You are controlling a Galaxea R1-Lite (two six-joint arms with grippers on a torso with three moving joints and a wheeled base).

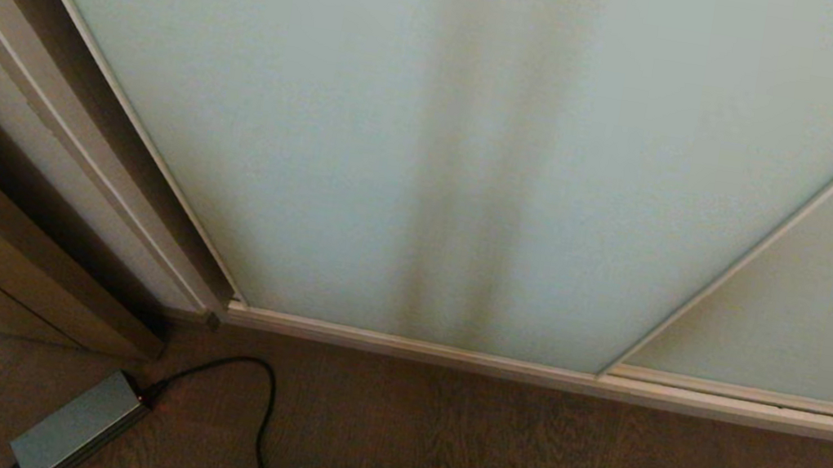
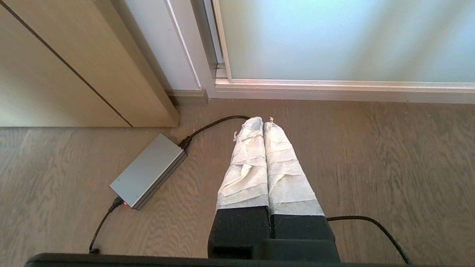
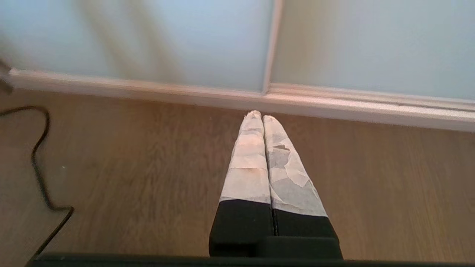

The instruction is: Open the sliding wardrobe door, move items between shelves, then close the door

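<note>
Since the sliding wardrobe door [image 1: 432, 129] is pulled fully across, with its left edge tucked against the wardrobe frame [image 1: 105, 163] and its right edge lapping a second glass panel [image 1: 829, 287], no shelves or bag can be seen from any camera, so I'd guess they sit behind the glass. So it looks like either the very start or the wrap-up; can't say which from the door alone. What any opening move hinges on, as I read it: the door is tall and upright, it travels sideways along the bottom track [image 1: 529, 366], and both arms hang low in front of it, pointing mostly forward and somewhat down. The left gripper [image 2: 263, 120] has its taped fingers pressed together on nothing, hovering near the door's left corner by a grey power brick [image 2: 148, 170] and its black cable [image 2: 211, 126]. The right gripper [image 3: 258, 114] is pinched together and empty too, tip just short of the track where the two panels meet. That puts the left arm nearer the free left edge, but neither hand touches the glass.
</note>
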